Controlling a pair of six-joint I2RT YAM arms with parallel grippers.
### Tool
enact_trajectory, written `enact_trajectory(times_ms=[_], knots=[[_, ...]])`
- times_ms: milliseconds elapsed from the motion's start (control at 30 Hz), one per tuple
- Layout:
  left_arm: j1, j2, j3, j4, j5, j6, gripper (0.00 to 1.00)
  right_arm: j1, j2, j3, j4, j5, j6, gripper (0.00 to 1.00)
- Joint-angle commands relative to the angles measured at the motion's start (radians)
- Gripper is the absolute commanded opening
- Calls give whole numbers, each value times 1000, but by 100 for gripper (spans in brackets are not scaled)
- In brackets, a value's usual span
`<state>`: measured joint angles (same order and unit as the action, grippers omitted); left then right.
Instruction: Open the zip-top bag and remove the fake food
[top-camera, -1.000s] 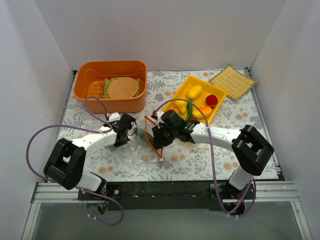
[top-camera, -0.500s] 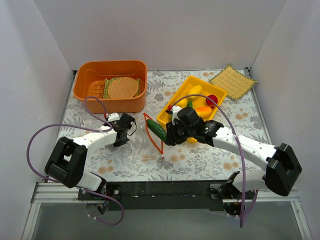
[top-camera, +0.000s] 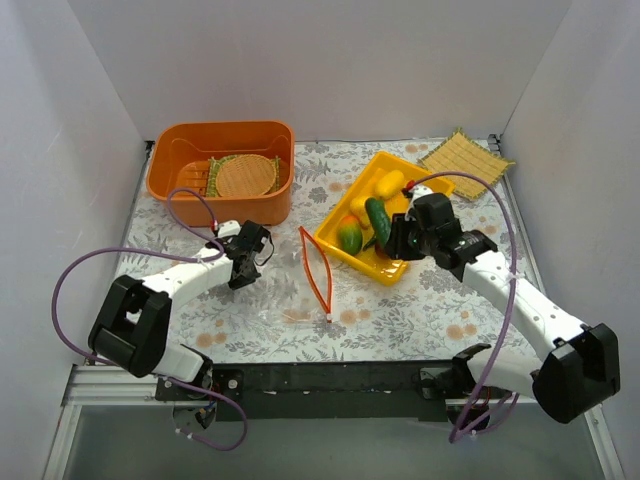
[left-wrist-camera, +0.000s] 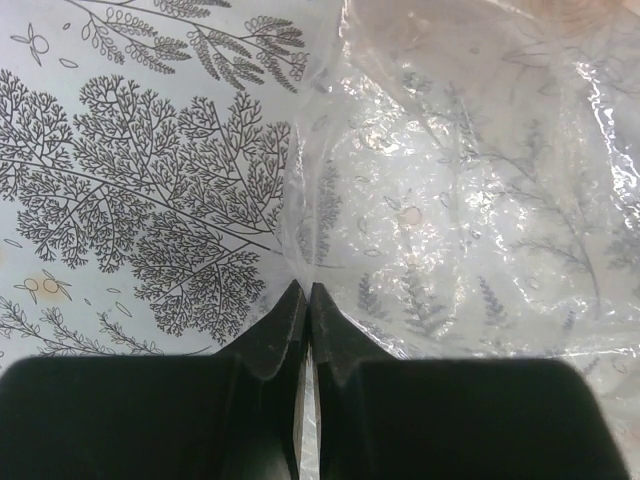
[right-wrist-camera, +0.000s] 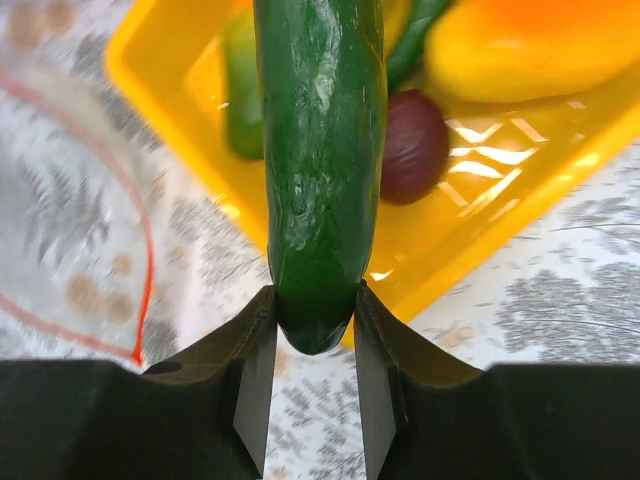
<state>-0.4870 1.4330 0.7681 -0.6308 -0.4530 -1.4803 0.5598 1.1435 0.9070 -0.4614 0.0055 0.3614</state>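
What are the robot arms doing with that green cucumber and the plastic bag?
The right gripper is holding a green toy cucumber by one end over the yellow tray, where other fake food pieces already lie. The left gripper is pinching an edge of the clear zip-top bag, which lies flat on the table with its orange-red zip strip open.

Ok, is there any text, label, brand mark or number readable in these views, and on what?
None. No writing shows on the zip-top bag, the cucumber, the yellow tray or the orange bin. The tablecloth carries only a leaf and flower print.
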Motion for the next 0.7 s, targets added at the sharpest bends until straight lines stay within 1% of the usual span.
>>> enact_trajectory(times_ms=[0, 33, 67, 100, 167, 200, 233, 267, 300, 333, 367, 400, 467, 500, 600, 667], knots=[[4, -60, 66, -26, 25, 40, 4, -153, 79, 32, 113, 1, 5, 23], [4, -72, 74, -32, 33, 49, 10, -187, 99, 33, 133, 2, 13, 26], [5, -80, 80, -33, 40, 57, 12, -198, 119, 39, 157, 2, 17, 29], [5, -86, 91, -38, 43, 66, 13, -204, 158, 44, 190, -34, 28, 37], [5, -114, 99, -41, 53, 77, 24, -205, 203, 68, 213, -41, 34, 45], [4, -123, 103, -43, 59, 84, 28, -205, 243, 81, 213, -51, 39, 55], [5, -131, 112, -52, 63, 92, 32, -205, 260, 98, 196, -55, 40, 58], [5, -144, 120, -56, 63, 95, 44, -207, 268, 102, 199, -58, 40, 61], [5, -154, 123, -58, 68, 100, 47, -205, 272, 99, 211, -76, 40, 67], [5, -163, 131, -61, 74, 109, 52, -205, 269, 99, 222, -79, 42, 69], [5, -183, 134, -63, 77, 113, 63, -205, 269, 99, 227, -87, 40, 72], [5, -190, 137, -61, 83, 117, 72, -205, 262, 105, 227, -93, 39, 75], [4, -209, 155, -60, 115, 138, 88, -205, 252, 110, 216, -99, 40, 77], [5, -220, 163, -56, 132, 153, 98, -205, 237, 109, 214, -108, 40, 78], [4, -226, 204, -79, 152, 146, 98, -205, 199, 101, 213, -130, 47, 79], [4, -241, 214, -73, 200, 131, 98, -202, 153, 76, 227, -145, 50, 82]])
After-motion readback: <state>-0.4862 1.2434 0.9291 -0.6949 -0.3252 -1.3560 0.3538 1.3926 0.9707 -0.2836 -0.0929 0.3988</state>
